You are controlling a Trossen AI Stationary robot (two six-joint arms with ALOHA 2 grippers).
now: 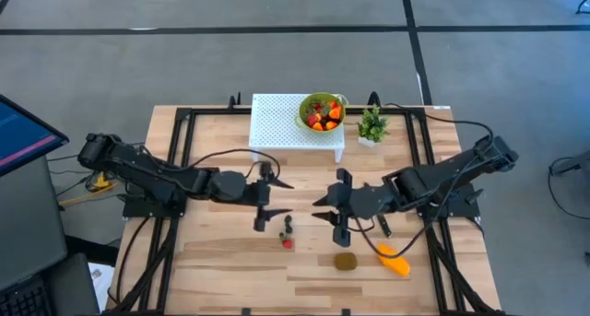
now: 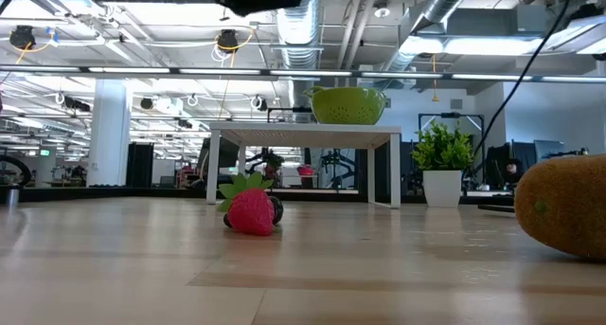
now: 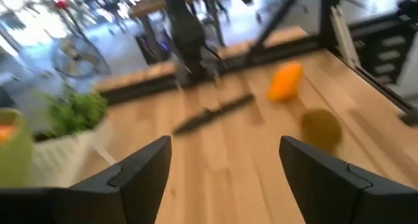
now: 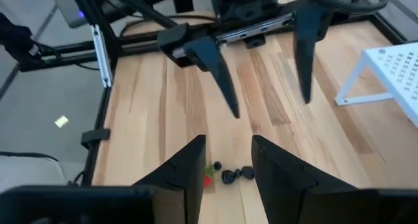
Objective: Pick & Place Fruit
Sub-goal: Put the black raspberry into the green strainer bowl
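Observation:
A red strawberry (image 1: 288,243) and small dark berries (image 1: 286,228) lie on the wooden table between my two grippers. They show again in the right wrist view as the strawberry (image 4: 208,180) and berries (image 4: 230,177). A brown kiwi (image 1: 346,260) and an orange-yellow mango (image 1: 394,260) lie nearer the front edge. My left gripper (image 1: 288,198) hangs open above the table, left of centre. My right gripper (image 1: 318,209) faces it from the right, open by a narrower gap, with nothing between its fingers (image 4: 189,168).
A green bowl (image 1: 321,111) of fruit stands on a white perforated stand (image 1: 277,127) at the back. A small potted plant (image 1: 372,125) is to its right. A slim black knife (image 1: 383,226) lies under my right arm. Black frame rails run along both table sides.

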